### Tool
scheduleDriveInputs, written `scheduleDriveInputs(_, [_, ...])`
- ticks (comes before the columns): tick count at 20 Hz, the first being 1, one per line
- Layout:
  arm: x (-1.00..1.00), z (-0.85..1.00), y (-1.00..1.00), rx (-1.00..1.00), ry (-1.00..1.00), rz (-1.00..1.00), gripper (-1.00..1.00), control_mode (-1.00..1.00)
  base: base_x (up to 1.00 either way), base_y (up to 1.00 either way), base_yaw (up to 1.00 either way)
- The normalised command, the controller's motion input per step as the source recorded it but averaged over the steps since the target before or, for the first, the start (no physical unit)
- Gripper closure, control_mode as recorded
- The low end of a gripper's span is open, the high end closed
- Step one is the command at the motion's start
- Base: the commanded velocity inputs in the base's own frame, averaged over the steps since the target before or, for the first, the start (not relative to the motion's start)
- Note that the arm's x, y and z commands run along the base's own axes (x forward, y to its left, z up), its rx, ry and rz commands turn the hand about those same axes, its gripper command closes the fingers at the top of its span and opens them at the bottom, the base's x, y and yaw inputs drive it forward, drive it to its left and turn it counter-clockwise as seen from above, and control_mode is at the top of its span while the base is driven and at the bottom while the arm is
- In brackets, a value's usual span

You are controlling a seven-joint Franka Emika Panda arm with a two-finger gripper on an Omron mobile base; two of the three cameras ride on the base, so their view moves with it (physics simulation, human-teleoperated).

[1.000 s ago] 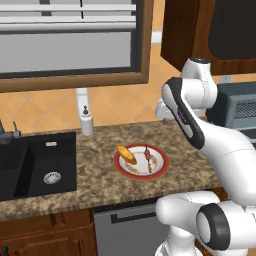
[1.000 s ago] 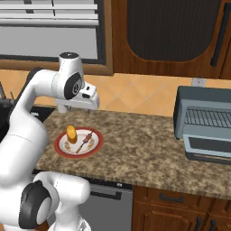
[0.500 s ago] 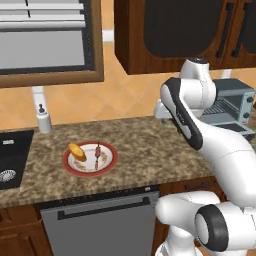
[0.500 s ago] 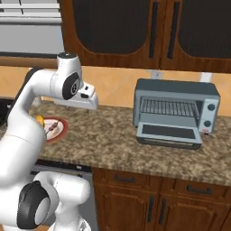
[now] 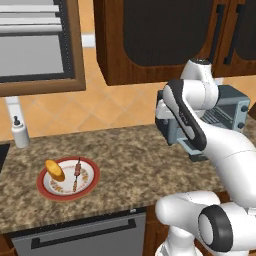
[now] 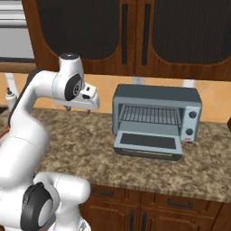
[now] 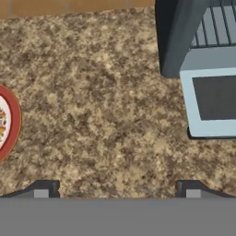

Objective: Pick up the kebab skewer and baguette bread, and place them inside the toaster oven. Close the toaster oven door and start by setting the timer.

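Since half a second ago both base views have slid sideways along the speckled granite tabletop (image 5: pixel 130 160), so the camera has moved, not the things: the red-rimmed plate (image 5: pixel 50 189) now sits further left in the left base view, and the toaster oven (image 6: pixel 155 119) stands near the middle of the right base view.

The left base view shows the plate with the baguette bread (image 5: pixel 54 170) at its left and the kebab skewer (image 5: pixel 76 174) lying just beside it (apart from it, both on the plate). A white bottle (image 5: pixel 19 133) stands at the back wall, far left. The right base view instead gives the oven in full: the toaster oven door (image 6: pixel 148 145) is folded down flat, the wire rack (image 6: pixel 151 114) is bare, and two knobs (image 6: pixel 191 122) sit at the right.

The arm is bent at the elbow, with the end effector (image 6: pixel 77 108) hanging above the tabletop, well left of the oven. In the hand view its fingertips (image 7: pixel 44 190) stand wide apart, holding nothing, over bare granite between the plate's rim and the open door.
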Motion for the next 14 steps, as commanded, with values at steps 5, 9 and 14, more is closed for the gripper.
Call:
scheduleDriveInputs(5, [0.0, 0.0, 0.0, 0.0, 0.0, 0.0, -1.0, 1.0, 0.45, 0.0, 0.0])
scheduleDriveInputs(9, [0.0, 0.0, 0.0, 0.0, 0.0, 0.0, -1.0, 1.0, 0.0, 0.0, 0.0])
scheduleDriveInputs(14, [0.0, 0.0, 0.0, 0.0, 0.0, 0.0, -1.0, 1.0, 0.0, 0.0, 0.0])
